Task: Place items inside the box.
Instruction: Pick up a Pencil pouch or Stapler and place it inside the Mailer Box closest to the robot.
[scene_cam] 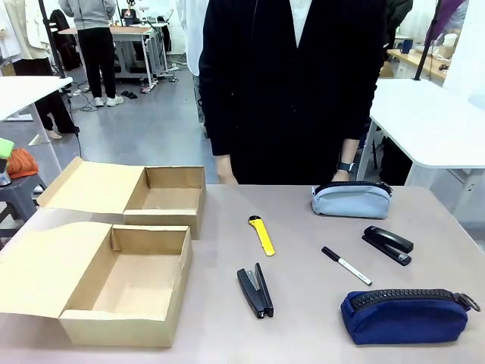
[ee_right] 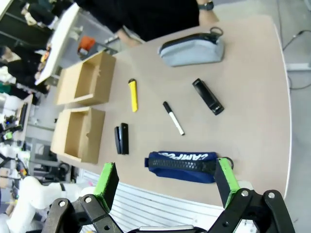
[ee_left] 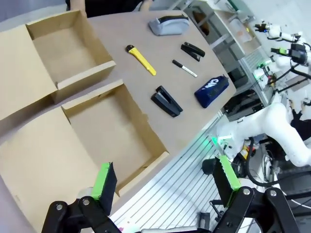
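One navy pouch (ee_right: 182, 166) beyond parted right jaws.

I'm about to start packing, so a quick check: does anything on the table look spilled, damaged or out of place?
Nothing stands out. The near box and the far box sit open and empty. The yellow utility knife, near stapler, far stapler, marker pen, grey-blue pouch and navy pouch lie apart on the table, none visibly damaged.

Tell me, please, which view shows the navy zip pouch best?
The right wrist view: the navy zip pouch lies close, whole, its CAMPUS print readable upside down. In the front view the pouch shows zip and side, no print. In the left wrist view it is small and far.
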Available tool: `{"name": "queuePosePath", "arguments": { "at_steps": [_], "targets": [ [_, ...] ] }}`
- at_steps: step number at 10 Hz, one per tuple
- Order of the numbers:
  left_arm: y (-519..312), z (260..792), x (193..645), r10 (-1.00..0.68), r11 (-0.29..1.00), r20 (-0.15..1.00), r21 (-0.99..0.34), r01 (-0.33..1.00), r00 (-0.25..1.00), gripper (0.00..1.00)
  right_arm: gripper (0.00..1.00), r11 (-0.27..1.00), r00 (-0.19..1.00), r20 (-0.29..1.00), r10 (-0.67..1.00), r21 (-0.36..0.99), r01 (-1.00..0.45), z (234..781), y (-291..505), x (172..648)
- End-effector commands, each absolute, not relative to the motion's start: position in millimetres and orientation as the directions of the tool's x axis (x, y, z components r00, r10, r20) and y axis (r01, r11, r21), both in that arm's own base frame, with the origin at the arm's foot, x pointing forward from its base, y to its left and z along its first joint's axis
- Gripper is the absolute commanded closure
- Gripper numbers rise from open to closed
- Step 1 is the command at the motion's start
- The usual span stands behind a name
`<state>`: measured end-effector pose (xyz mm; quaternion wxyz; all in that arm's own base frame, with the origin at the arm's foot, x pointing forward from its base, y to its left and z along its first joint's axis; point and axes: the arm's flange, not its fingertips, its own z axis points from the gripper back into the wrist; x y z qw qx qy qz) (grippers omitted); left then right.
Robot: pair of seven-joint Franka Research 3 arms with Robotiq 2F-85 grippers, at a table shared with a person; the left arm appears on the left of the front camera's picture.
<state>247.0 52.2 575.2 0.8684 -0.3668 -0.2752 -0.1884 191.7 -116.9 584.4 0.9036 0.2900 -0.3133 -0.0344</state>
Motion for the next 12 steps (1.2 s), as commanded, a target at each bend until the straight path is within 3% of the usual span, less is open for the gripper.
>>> {"name": "queuePosePath", "arguments": {
  "at_steps": [1,5,6,7,8,9,10,11,12],
  "targets": [
    [66,574,246,-0.106,0.655,0.629,-0.539,0.53,0.77,0.0,0.0,0.819,0.798,0.553,-0.24,0.556,-0.139,584,-125,191],
    [66,574,246,-0.106,0.655,0.629,-0.539,0.53,0.77,0.0,0.0,0.827,0.8,0.544,-0.252,0.551,-0.114,583,-120,191],
    [65,574,244,-0.098,0.677,0.616,-0.534,0.506,0.781,0.0,0.0,0.839,0.814,0.578,0.048,0.419,-0.347,580,-93,194],
    [63,572,245,-0.106,0.665,0.608,-0.545,0.511,0.787,0.0,0.0,0.658,0.621,0.614,0.487,0.209,-0.723,574,-66,190],
    [65,569,241,-0.133,0.617,0.601,-0.573,0.54,0.788,0.0,0.0,0.445,0.389,0.485,0.783,0.0,-0.896,563,-49,184],
    [76,566,240,-0.099,0.59,0.578,-0.622,0.515,0.81,0.0,0.0,0.309,0.256,0.486,0.835,-0.032,-0.95,559,-45,179],
    [62,570,243,-0.11,0.665,0.6,-0.548,0.507,0.793,0.0,0.0,0.528,0.423,0.61,0.67,0.009,-0.849,566,-52,186],
    [62,570,243,-0.11,0.665,0.6,-0.548,0.507,0.793,0.0,0.0,0.771,0.79,0.512,0.338,0.331,-0.544,569,-43,186],
    [62,570,243,-0.11,0.665,0.6,-0.548,0.507,0.793,0.0,0.0,0.711,0.707,0.515,0.485,0.239,-0.662,567,-35,184]
  ]
}}
